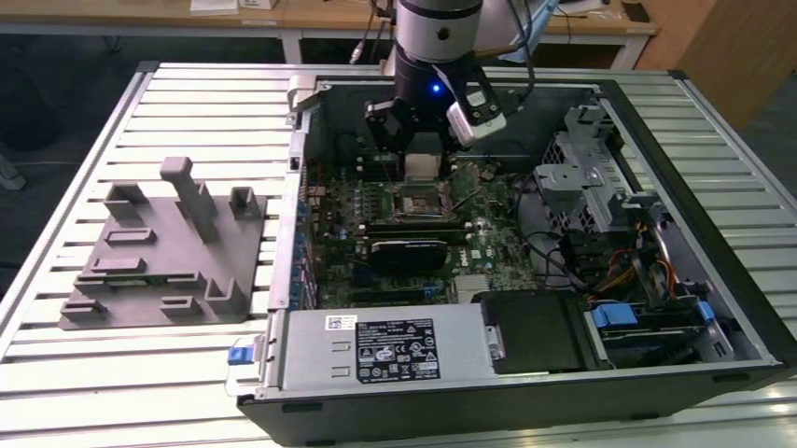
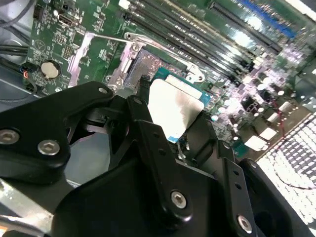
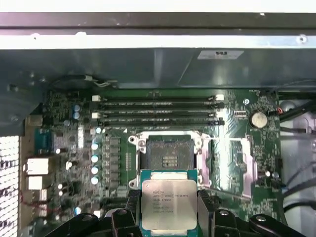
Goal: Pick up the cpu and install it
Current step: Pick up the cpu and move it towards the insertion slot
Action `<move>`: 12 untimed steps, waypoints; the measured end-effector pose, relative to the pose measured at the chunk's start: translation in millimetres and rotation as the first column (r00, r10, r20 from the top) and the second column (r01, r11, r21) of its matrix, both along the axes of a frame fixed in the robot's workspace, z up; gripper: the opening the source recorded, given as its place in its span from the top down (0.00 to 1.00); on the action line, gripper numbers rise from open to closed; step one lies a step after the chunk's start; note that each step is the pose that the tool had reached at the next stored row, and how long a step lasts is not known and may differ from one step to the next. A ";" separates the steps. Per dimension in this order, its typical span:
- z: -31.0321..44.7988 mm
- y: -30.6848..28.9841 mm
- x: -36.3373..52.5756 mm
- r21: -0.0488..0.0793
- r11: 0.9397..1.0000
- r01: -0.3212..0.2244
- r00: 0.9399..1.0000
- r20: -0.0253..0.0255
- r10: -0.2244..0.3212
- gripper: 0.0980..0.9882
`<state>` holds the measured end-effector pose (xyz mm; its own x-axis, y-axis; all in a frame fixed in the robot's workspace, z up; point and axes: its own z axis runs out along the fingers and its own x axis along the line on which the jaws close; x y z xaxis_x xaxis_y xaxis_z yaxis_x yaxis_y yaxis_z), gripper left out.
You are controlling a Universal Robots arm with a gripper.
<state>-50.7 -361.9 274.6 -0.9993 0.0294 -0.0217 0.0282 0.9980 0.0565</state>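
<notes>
Gripper [image 3: 169, 220] w/ cpu [image 3: 169, 200] in grip, over open mobo socket [image 3: 170, 154].

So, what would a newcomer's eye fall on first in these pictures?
First, the black claw gripping the silver-topped cpu close to the open motherboard socket, seen in both wrist views. Next, in the exterior view, the opened computer case lying on the slatted table, with a grey fixture beside it at the exterior view's left.

I'm looking at a robotics lab: my arm [image 1: 436, 33] stands over an open PC case [image 1: 524, 411] on a slatted aluminium bench [image 1: 187, 103], with a grey fixture [image 1: 149, 261] beside it and wooden desks [image 1: 324, 14] behind.
</notes>
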 end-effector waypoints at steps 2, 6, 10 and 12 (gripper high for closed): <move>-3.6 3.1 0.9 0.000 1.000 0.000 1.000 0.000 0.000 0.50; -10.1 9.0 2.6 0.000 1.000 0.000 1.000 -0.001 0.000 0.50; -15.3 12.5 4.8 0.000 1.000 0.000 1.000 -0.001 0.000 0.50; -17.4 13.7 5.5 0.000 1.000 0.000 1.000 -0.001 0.000 0.50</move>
<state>-45.2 -348.2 257.2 -0.9994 0.0290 -0.0203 0.0278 0.9980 0.0563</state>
